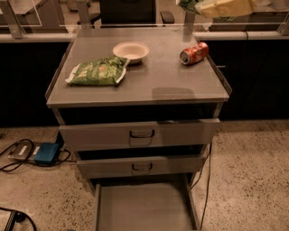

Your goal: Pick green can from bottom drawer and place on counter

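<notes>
My gripper (205, 6) is at the top edge of the camera view, high above the back right of the counter (153, 81). Its pale fingers (226, 7) are shut on the green can (187, 4), of which only a green sliver shows at the frame edge. The bottom drawer (144, 207) is pulled open below, and its flat grey floor holds nothing.
On the counter lie a flat green snack bag (97, 71) at the left, a white bowl (131, 51) at the back middle and an orange-red can (194, 53) on its side at the back right. The two upper drawers (142, 133) are slightly open. Cables and a blue box (45, 153) lie on the floor at the left.
</notes>
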Robot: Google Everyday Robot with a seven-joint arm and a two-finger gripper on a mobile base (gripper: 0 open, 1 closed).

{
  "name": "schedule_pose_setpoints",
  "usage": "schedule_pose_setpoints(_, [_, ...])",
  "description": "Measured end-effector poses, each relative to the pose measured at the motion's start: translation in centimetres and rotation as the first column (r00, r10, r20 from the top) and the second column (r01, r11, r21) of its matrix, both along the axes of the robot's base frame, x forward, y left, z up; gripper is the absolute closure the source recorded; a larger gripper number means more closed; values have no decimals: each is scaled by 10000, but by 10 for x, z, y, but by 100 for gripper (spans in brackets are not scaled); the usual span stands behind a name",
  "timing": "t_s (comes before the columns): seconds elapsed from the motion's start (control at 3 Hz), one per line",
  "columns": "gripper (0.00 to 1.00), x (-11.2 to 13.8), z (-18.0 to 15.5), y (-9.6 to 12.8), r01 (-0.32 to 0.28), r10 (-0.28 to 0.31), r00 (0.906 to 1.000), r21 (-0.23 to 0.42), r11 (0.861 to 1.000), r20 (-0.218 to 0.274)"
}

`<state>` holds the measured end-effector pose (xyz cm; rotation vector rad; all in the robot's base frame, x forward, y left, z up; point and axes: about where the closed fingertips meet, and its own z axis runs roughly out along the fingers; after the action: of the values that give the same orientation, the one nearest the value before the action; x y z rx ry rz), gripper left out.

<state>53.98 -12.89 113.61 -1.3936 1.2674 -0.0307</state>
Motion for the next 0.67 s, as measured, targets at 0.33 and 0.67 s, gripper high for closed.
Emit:
schedule_pose_setpoints(0.33, [100, 21, -23, 15, -9, 11, 9999, 132, 9999, -168])
schedule_pose_setpoints(0.67, [100, 58, -60, 43, -103, 113, 9989, 231, 9997, -448])
